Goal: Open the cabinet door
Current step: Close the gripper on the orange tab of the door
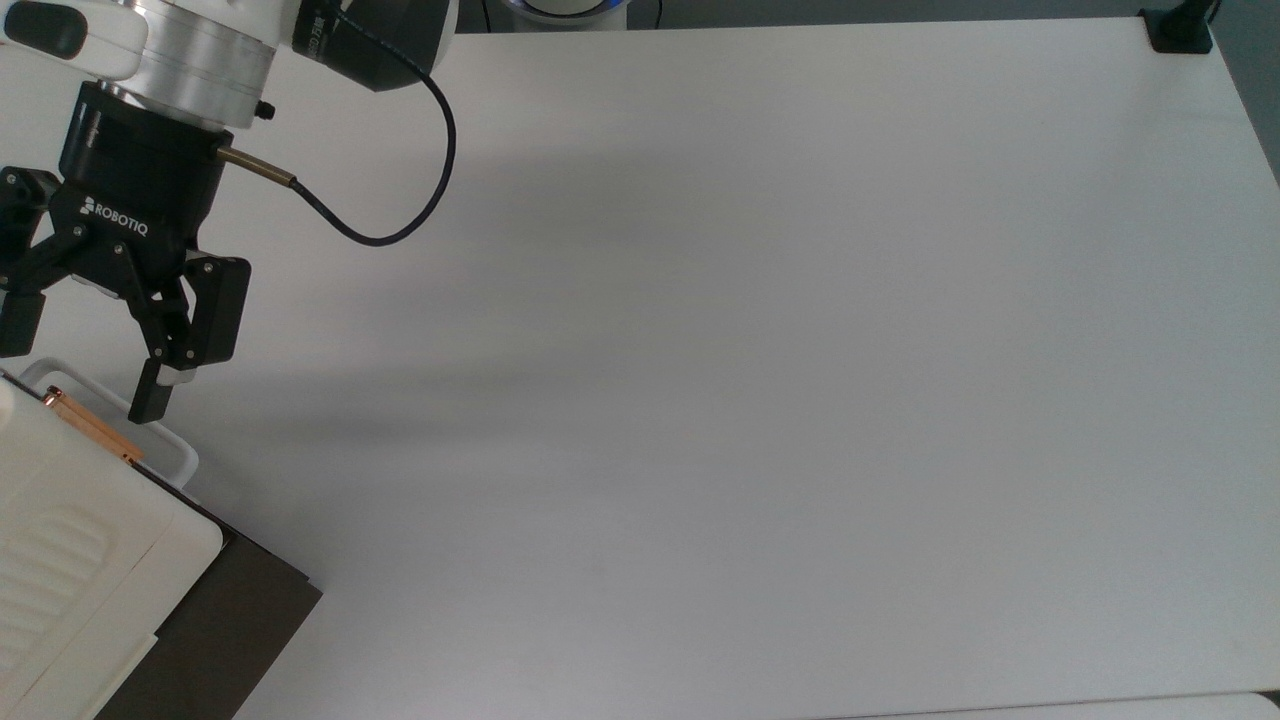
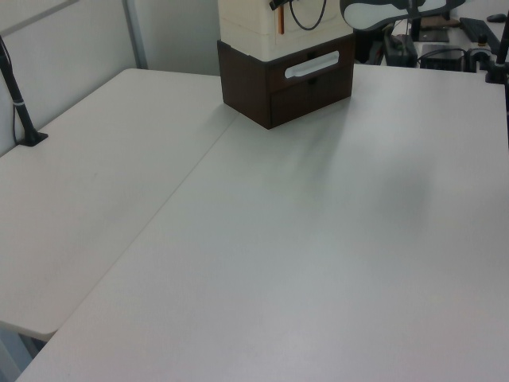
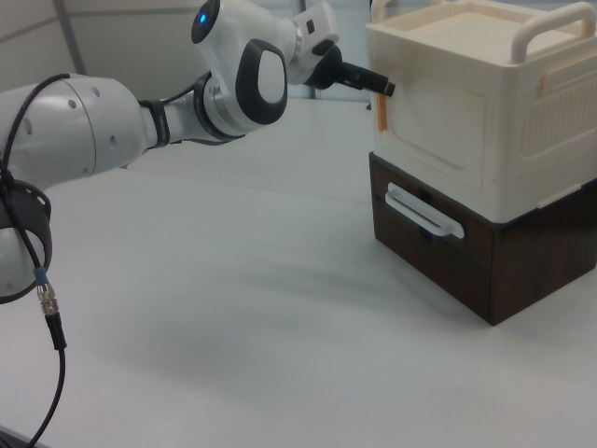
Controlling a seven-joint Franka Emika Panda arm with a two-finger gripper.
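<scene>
Gripper point(image 1: 85, 370): spread wide, nothing held, upper left of top view | cabinet door point(image 3: 438, 121): shut, copper handle point(image 1: 92, 426) seen just below fingertips

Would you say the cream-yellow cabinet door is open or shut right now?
Shut: the cream-yellow plastic cabinet door lies flush with the unit's front, its copper bar handle ungrasped.

White table point(image 1: 760, 380) bears 1 cabinet unit point(image 3: 476, 177) at its corner.
</scene>
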